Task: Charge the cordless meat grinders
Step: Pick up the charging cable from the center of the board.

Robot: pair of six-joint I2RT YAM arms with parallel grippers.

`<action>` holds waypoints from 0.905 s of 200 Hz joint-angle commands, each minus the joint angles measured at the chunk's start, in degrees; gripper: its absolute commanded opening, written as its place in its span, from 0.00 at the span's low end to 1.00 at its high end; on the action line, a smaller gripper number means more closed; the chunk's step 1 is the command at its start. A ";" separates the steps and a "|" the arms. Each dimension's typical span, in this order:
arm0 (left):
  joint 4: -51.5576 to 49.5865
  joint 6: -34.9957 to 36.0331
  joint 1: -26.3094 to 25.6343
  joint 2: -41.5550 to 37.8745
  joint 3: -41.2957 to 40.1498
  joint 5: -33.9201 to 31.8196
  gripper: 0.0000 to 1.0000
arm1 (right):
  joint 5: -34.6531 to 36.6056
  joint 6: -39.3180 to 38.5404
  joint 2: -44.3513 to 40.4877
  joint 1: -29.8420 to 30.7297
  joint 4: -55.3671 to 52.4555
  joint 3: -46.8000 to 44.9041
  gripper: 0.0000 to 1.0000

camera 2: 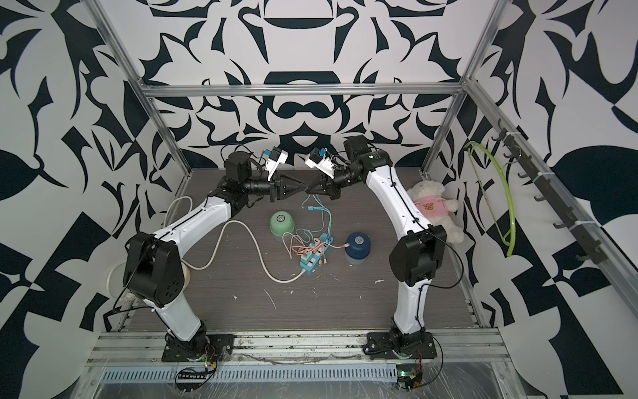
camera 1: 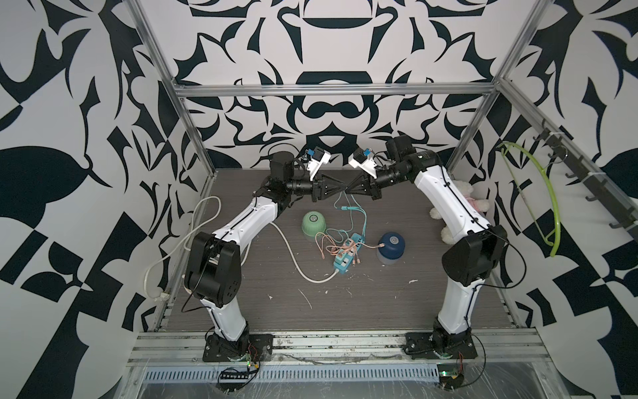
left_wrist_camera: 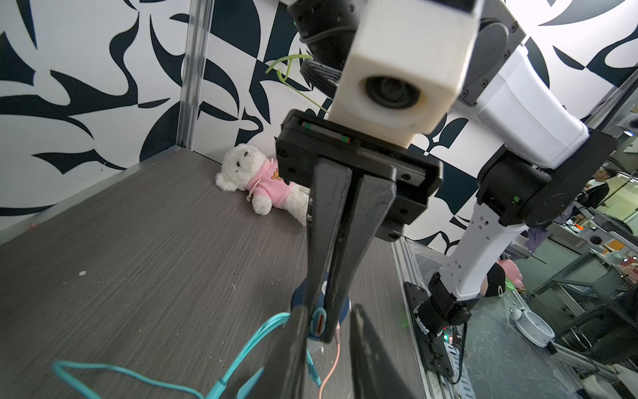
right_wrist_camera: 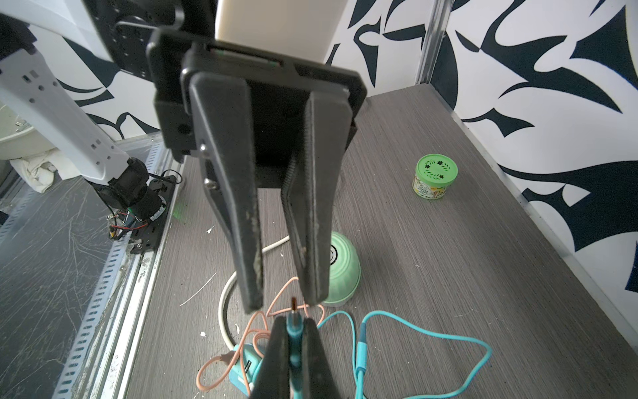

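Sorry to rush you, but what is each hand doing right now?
Left hand: open, holding nothing.
Right hand: closed on the teal cable plug.

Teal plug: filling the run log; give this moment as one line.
right gripper: shut on teal plug | left gripper: open around its tip | blue grinder: peach cable reaches it | mint grinder: no cable seen

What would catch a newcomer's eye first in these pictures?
The two grippers meet tip to tip above the far middle of the table: the right gripper pinches a teal cable plug, the left gripper open around its tip. Nearer stand a mint green grinder and a dark blue grinder, a peach cable running to the blue one.
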 commanded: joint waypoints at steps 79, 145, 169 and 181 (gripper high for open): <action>-0.72 0.42 -0.51 2.05 2.96 1.89 0.04 | -2.98 0.67 -1.37 0.15 0.22 1.80 0.00; -0.68 -0.30 -0.86 2.50 3.32 2.82 0.12 | -2.96 1.17 -0.16 0.61 0.39 3.31 0.00; -0.48 -0.54 -1.04 2.84 3.71 3.16 0.09 | -2.99 1.35 0.15 0.78 0.34 3.67 0.00; -0.37 -0.66 -1.12 2.94 3.80 3.26 0.06 | -3.01 1.41 0.28 0.77 0.33 3.94 0.00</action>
